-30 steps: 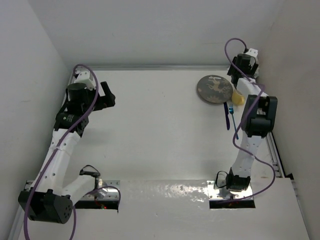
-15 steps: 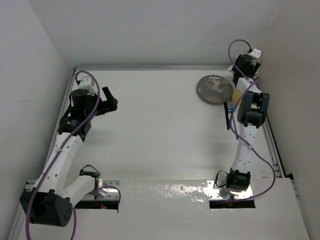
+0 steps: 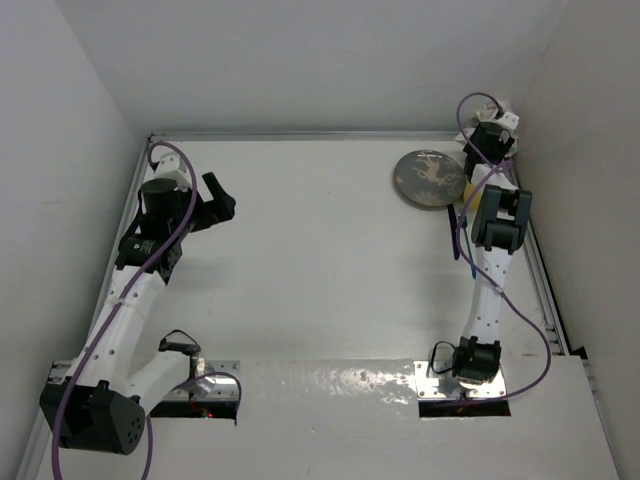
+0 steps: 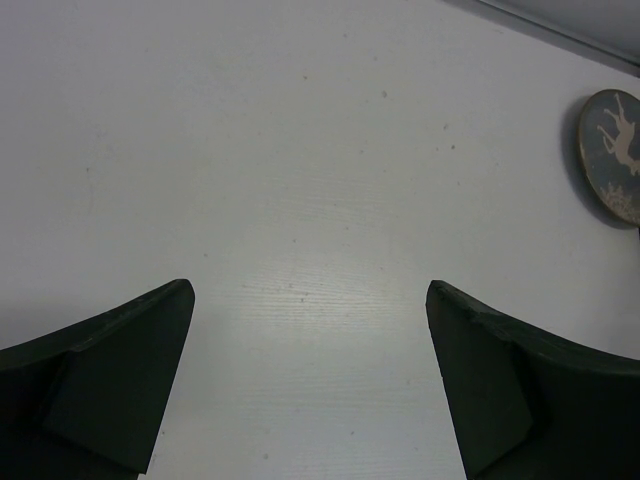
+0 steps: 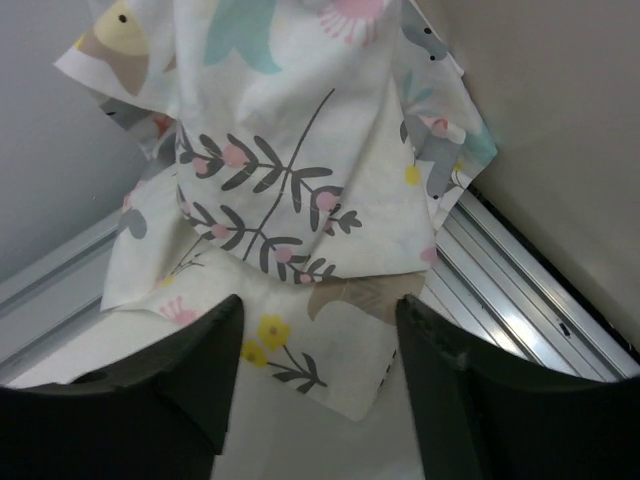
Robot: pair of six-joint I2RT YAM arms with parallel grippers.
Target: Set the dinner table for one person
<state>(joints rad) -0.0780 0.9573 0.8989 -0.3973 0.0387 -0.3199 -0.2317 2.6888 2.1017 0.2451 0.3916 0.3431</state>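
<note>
Right pincer [image 5: 318, 315] has pushed deeper into the corner, jaws apart, cloth [image 5: 290, 150] just ahead; left pincer [image 4: 310, 300] spread wide above worktop [image 4: 300, 120].

Your right arm has pushed deeper into the corner.
The right gripper [image 5: 320, 310] has reached the dinner table's [image 3: 320, 260] far right corner, over the printed cloth [image 5: 290, 180], jaws narrowed; your left gripper [image 3: 219, 203] has eased slightly back.

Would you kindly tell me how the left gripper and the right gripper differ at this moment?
The left gripper hangs over bare dinner table, while the right gripper points at a floral cloth bunched in the far right corner. The left gripper's jaws look wider apart than the right gripper's. Both are open and hold nothing.
</note>
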